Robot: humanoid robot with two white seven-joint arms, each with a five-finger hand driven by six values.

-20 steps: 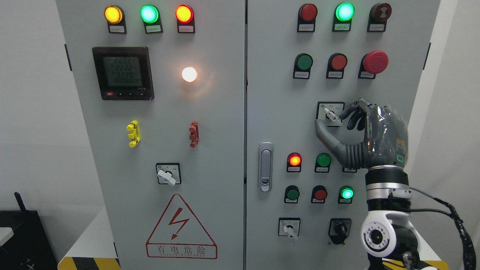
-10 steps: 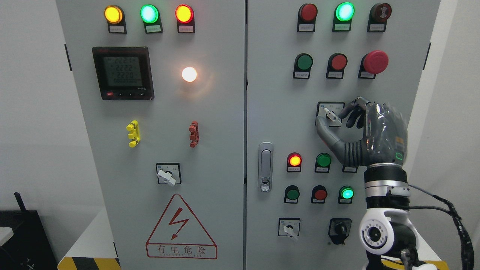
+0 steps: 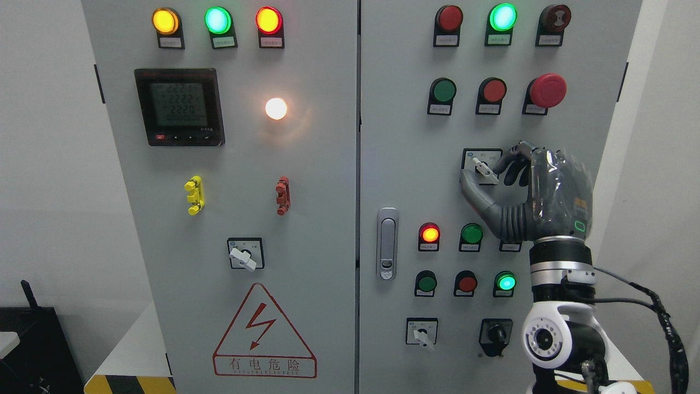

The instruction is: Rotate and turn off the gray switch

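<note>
The gray switch (image 3: pixel 484 169) is a small white-gray lever on a square plate, mid right door of the cabinet (image 3: pixel 404 164), pointing up-left to down-right. My right hand (image 3: pixel 485 172) comes up from the lower right and closes around it. The thumb (image 3: pixel 469 186) lies under the lever's left side and the curled dark fingers (image 3: pixel 511 163) press in from the right. The lever still shows between them. The left arm is out of view.
Other rotary switches sit at lower left door (image 3: pixel 244 255), bottom right door (image 3: pixel 421 332) and a black one (image 3: pixel 495 334). Lit lamps and push buttons surround the hand, with a red mushroom button (image 3: pixel 547 90) above. A door latch (image 3: pixel 387 243) is left of it.
My right hand has crept slightly up and left, bringing thumb and fingers tighter around the lever. The lever's angle looks the same.
</note>
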